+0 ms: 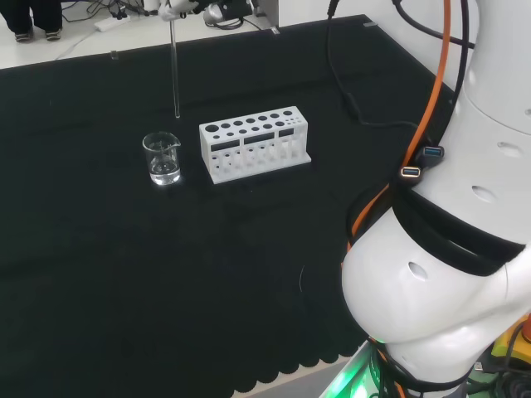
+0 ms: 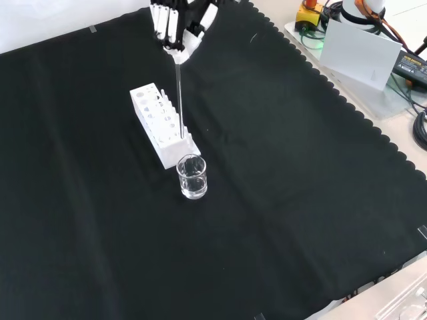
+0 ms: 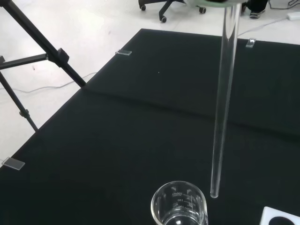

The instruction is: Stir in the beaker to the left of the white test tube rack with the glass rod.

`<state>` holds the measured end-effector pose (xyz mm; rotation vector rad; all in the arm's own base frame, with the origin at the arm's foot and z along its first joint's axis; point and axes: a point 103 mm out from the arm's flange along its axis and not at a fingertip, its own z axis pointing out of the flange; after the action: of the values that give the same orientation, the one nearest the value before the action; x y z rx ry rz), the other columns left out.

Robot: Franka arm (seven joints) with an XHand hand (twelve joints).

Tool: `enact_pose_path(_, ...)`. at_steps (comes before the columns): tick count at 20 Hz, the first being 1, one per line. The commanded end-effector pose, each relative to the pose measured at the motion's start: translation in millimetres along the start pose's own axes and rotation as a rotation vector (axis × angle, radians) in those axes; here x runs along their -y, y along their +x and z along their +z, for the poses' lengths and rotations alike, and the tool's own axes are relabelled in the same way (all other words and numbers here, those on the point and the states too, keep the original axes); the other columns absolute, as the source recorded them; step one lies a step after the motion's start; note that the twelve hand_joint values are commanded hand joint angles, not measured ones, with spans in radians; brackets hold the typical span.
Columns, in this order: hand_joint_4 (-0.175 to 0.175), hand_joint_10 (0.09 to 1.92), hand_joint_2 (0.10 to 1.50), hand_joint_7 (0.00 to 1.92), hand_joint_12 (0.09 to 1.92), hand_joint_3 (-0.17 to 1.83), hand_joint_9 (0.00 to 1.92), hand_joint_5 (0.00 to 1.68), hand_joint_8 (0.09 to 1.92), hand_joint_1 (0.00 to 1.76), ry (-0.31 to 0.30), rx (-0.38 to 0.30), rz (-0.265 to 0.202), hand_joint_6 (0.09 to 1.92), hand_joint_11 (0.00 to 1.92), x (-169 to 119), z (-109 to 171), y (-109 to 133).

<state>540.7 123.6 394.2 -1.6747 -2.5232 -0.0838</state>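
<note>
A robot hand [image 2: 175, 30] at the top of the front view, left of centre, has its fingers curled round the upper end of a glass rod [image 2: 179, 100], which hangs straight down; in that view the rod crosses in front of the white rack [image 2: 157, 117], and its tip ends just above the beaker [image 2: 192, 177], which stands at centre frame touching or almost touching the rack's near end; the beaker holds some clear liquid; in the head view the beaker [image 1: 163, 157] sits left of centre, just left of the rack [image 1: 253, 141], while the rod [image 1: 174, 70] hangs in the upper left with its tip above and a little behind the rim; judging from this, the step in hand is bringing the rod over the beaker; next the tip must be centred over the mouth, then lowered into the liquid; the wrist view adds that the tip hangs beside the rim, not yet inside.
</note>
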Motion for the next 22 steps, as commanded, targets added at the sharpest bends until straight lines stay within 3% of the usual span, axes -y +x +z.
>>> enact_pose_path(1, -0.175, 1.16, 1.07, 0.94, 0.66, 0.00, 1.10, 1.09, 1.09, 1.40, 0.025, -0.010, -0.051, 0.45, 1.50, -16, 19, 18)
enact_pose_path(22, -0.175, 1.16, 1.08, 0.94, 0.65, 0.00, 1.10, 1.09, 1.09, 1.40, 0.052, -0.028, -0.053, 0.45, 1.50, -18, 32, 18)
